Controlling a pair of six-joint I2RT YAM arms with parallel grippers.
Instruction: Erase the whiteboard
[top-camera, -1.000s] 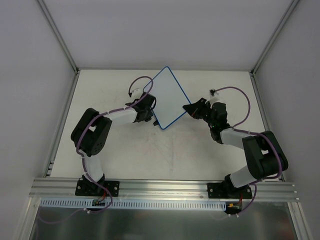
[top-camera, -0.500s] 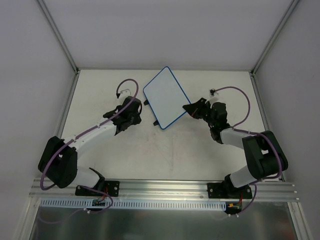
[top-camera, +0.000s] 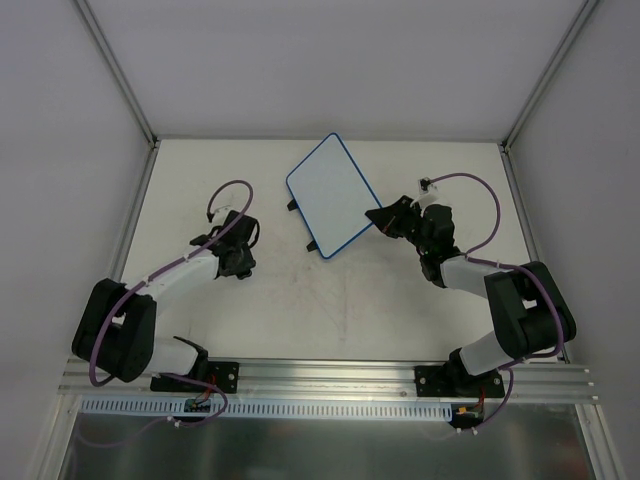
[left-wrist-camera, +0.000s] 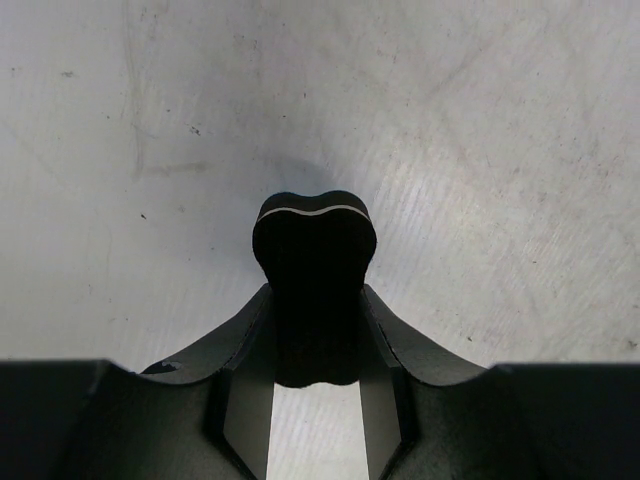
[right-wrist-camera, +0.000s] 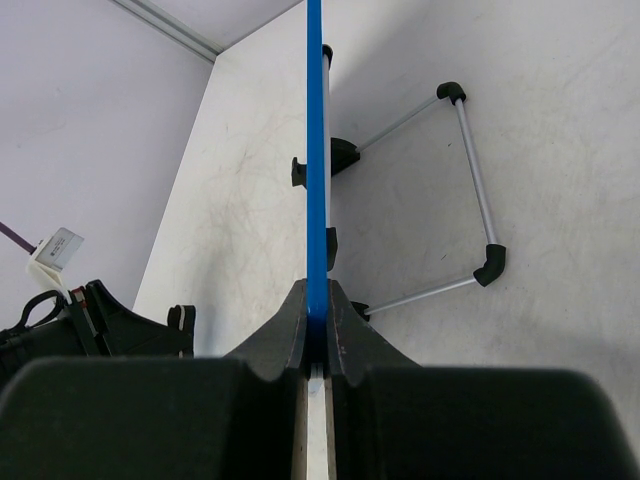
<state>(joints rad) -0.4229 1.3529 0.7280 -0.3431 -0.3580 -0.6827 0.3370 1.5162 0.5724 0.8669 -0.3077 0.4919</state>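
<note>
The whiteboard (top-camera: 328, 194), white with a thin blue rim, stands tilted on the table at the back middle. Its face looks blank. My right gripper (top-camera: 378, 217) is shut on its right corner. In the right wrist view the rim (right-wrist-camera: 315, 120) runs edge-on, clamped in the gripper (right-wrist-camera: 317, 290). My left gripper (top-camera: 238, 262) is off to the left of the board and apart from it. In the left wrist view it (left-wrist-camera: 316, 292) is shut on a small black bone-shaped eraser (left-wrist-camera: 314, 245), held close above the bare table.
A thin metal wire stand (right-wrist-camera: 468, 150) with black corner pieces props the board from behind. Two black tabs (top-camera: 292, 205) stick out from the board's left edge. Grey walls and metal posts (top-camera: 118, 70) bound the table (top-camera: 330, 300).
My left gripper has pulled away from the whiteboard, moving left and toward the near side with the eraser. The right gripper and the board have stayed put.
</note>
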